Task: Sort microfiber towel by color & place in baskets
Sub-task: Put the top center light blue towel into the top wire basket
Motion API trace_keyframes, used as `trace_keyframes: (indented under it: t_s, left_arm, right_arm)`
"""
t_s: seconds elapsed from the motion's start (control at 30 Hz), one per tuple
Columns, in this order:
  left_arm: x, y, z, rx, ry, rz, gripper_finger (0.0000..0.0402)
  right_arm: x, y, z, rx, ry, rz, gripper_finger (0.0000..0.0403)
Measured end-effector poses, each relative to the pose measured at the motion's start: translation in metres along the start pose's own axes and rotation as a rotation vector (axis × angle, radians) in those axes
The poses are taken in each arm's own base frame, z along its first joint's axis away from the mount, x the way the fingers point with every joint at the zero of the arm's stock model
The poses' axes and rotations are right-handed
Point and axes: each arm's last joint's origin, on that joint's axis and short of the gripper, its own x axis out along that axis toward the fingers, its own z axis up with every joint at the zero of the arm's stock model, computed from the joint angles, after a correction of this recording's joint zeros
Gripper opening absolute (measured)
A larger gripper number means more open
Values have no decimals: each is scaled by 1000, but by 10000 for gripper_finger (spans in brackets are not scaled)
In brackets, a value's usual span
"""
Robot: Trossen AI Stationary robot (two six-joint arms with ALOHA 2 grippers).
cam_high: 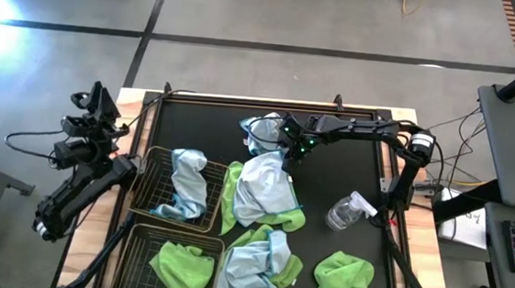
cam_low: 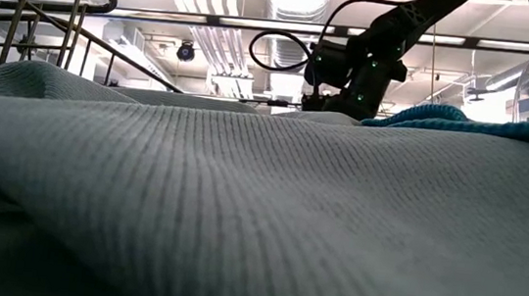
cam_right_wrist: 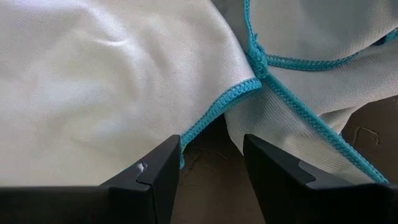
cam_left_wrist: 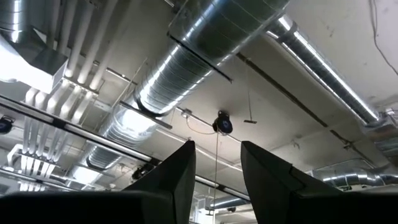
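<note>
- While a pale blue cloth (cam_low: pixel 239 204) is filling the foreground of the low view, the right gripper (cam_high: pixel 290 153) is hovering over the black table (cam_high: pixel 366 171), its fingers (cam_right_wrist: pixel 155 177) standing apart just above the blue-stitched edges of two pale cloths (cam_right_wrist: pixel 93 81).
- Nearest the front edge, a wire basket (cam_high: pixel 135 245) is holding a lime green cloth (cam_high: pixel 179 269), and more green and pale blue cloths (cam_high: pixel 262 259) are lying in a heap beside it.
- A lone green cloth (cam_high: pixel 343 278) is resting apart toward the right, near a clear spray bottle (cam_high: pixel 348 211).
- Farther back, the second wire basket (cam_high: pixel 149 177) is carrying a pale blue cloth (cam_high: pixel 186 184), with a big pale cloth (cam_high: pixel 263 190) spreading over green ones next to it.
- At the far side, another pale cloth (cam_high: pixel 260 131) is lying bunched just beside the right gripper.
- Off the table's left edge, the left gripper (cam_left_wrist: pixel 216 180) is pointing at the ceiling ducts, fingers parted and gripping nothing.
</note>
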Motion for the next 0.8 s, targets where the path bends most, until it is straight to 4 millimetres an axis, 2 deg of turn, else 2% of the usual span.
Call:
trace_keyframes:
  t_s: [0.33, 0.53, 0.8]
  left_arm:
    - [-31, 4, -32, -26, -51, 9, 114]
    - [-30, 5, -28, -37, -68, 44, 113]
    - [-31, 7, -39, -61, 22, 100, 113]
  right_arm:
    - [2, 2, -1, -3, 6, 3, 171]
    - [3, 3, -3, -6, 12, 4, 171]
    - [3, 3, -2, -7, 7, 4, 171]
